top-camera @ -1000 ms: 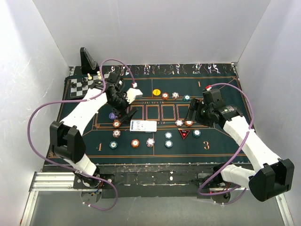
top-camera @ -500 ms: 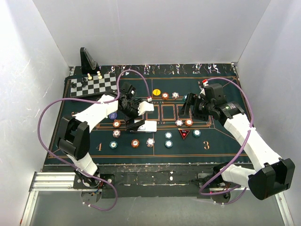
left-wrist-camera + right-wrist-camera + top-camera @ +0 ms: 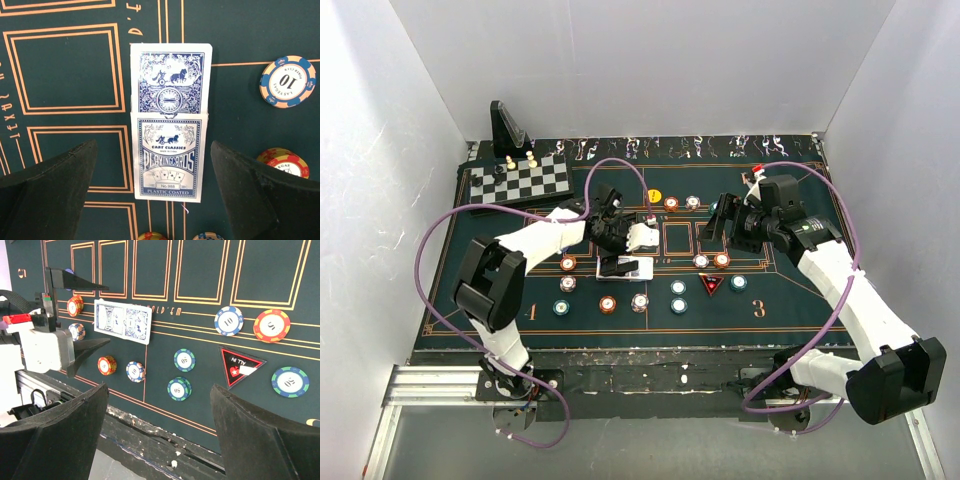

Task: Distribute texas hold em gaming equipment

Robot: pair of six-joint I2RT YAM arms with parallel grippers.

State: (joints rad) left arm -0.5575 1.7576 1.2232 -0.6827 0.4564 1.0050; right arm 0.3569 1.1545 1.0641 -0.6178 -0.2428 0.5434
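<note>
Playing cards (image 3: 170,160) lie in their blue-and-white pack, flat on the green felt worktop (image 3: 790,310) near its centre. The pack is on the near side of the row of orange-outlined boxes, and a blue-backed card (image 3: 170,80) pokes out of its right end.

Over it comes the left claw (image 3: 153,145), spread wide. One black finger (image 3: 55,185) stands off each long side of the pack, clear of it on both flanks, gripping nothing. Whether the tips are down on the felt, I cannot tell.

Off to one side of the pack, an orange-and-blue chip (image 3: 288,81) and a red-and-yellow chip (image 3: 283,162) lie apart from it.

Across the felt, the right claw (image 3: 159,387) is spread wide too, and empty. It hangs above the right half of the layout and looks back toward the pack.

Under its gaze the red triangle marker (image 3: 240,365) lies flat. A pair of teal chips (image 3: 184,360) sits just beside the marker, and a white-and-blue chip (image 3: 229,320) sits next to a red one (image 3: 271,325) farther up.

Up the felt there's the yellow disc (image 3: 654,196). In the far left corner sits the chessboard (image 3: 520,180), with the black stand (image 3: 507,125) behind it.
</note>
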